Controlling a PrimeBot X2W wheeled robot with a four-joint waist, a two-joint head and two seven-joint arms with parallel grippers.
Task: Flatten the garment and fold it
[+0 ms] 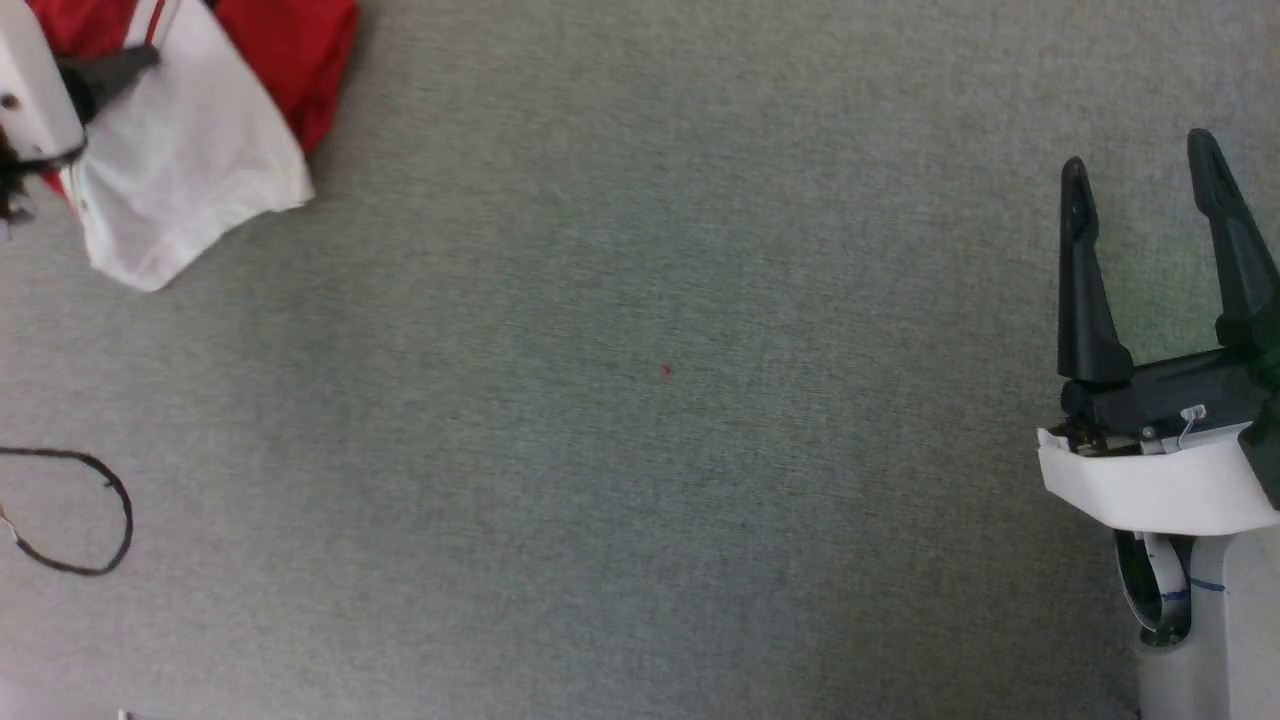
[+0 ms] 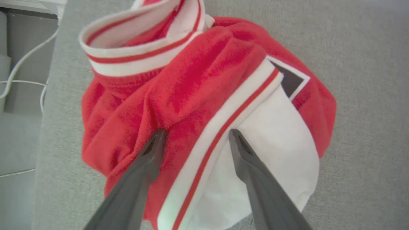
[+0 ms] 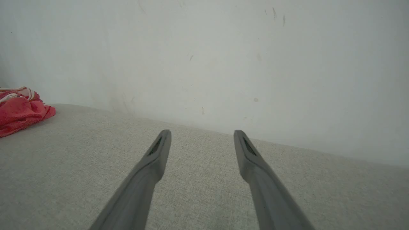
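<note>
A: Far left, head view: garment (image 1: 190, 150) bunched in a heap at the top-left corner of the bench (image 1: 640, 400). White sleeve uppermost, red body crumpled under it. Nowhere near flat.

B: Left gripper (image 2: 196, 135)?

A: Over the heap, fingers apart, straddling the striped seam between red body and sleeve. Holding nothing. Whether the tips touch the cloth: cannot tell.

B: Risk there?

A: Closing on that spot would likely pinch several layers at once, so a lift would drag the whole lump rather than open it. In the left wrist view the bench edge lies just beside the heap, with white cables (image 2: 19, 80) beyond it. A pull that way could slide the garment off.

B: Further right?

A: Black cable loop (image 1: 100, 520) hanging from the left arm above the bench, lower left. Cloth spread toward it could snag.

B: Far right?

A: Right gripper (image 1: 1137, 155), fingers wide apart, empty, over bare bench, well apart from the garment. Spreading with one arm may only twist the cloth.
</note>
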